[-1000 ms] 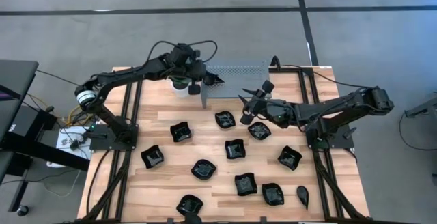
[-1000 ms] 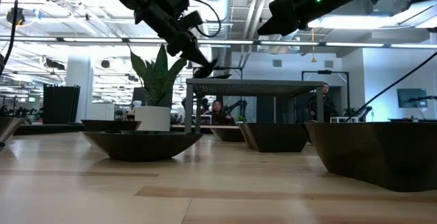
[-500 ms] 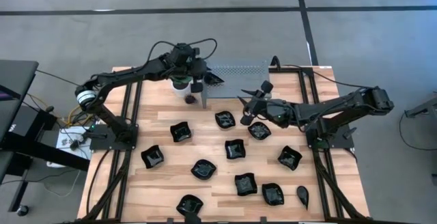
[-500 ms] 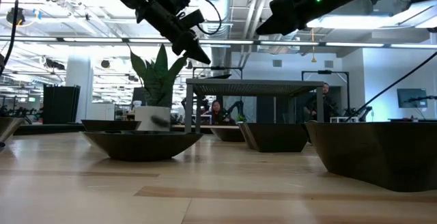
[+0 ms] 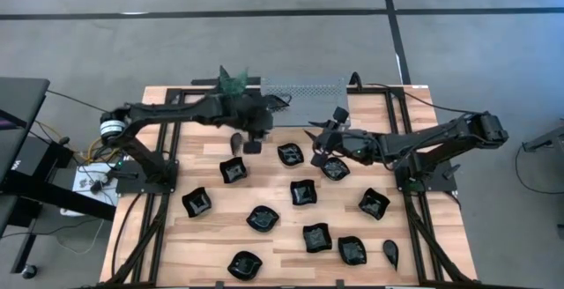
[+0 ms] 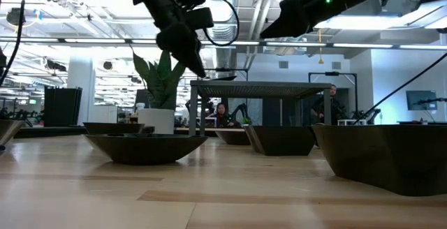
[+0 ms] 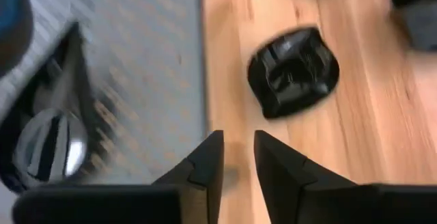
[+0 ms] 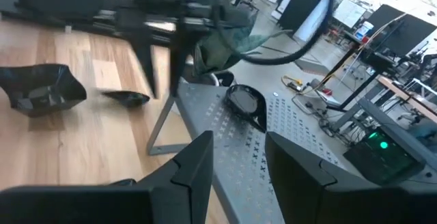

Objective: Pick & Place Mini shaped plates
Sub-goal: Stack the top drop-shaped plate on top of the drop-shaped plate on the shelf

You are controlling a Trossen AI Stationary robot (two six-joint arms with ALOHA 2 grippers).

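Room: grey concrete floor around the rig, and level across the desk an open workshop shows, with ceiling lights and a person (image 6: 222, 112) seated far behind.
Desk: pale wooden plank desk (image 5: 211, 245) in a black frame, carrying everything.
Landmark: the grey perforated metal rack (image 5: 304, 89) stands at the desk's far edge, on thin legs.
Plant: a small white pot with a green plant (image 6: 157, 119) stands just beside the rack, on the left arm's side.
Plates: the tiny glossy black mini shaped plates (image 5: 304, 192) lie scattered over the desk on the near side of the rack, most of them apart from one another.
Rack plate: one black teardrop plate (image 8: 246, 104) lies on top of the rack.
Dropped plate: a small dark leaf-shaped plate (image 5: 236, 139) lies on the wood near the rack's leg on the plant side.
Left gripper (image 5: 253, 141): hangs just in front of the rack's corner nearest the plant, its fingers (image 7: 208, 166) a narrow gap apart and holding nothing; a wavy-edged black plate (image 7: 293, 70) lies on the wood beyond them.
Right gripper (image 5: 319, 139): waits near the rack's front edge, above the plates there, fingers (image 8: 194, 162) well parted and empty.
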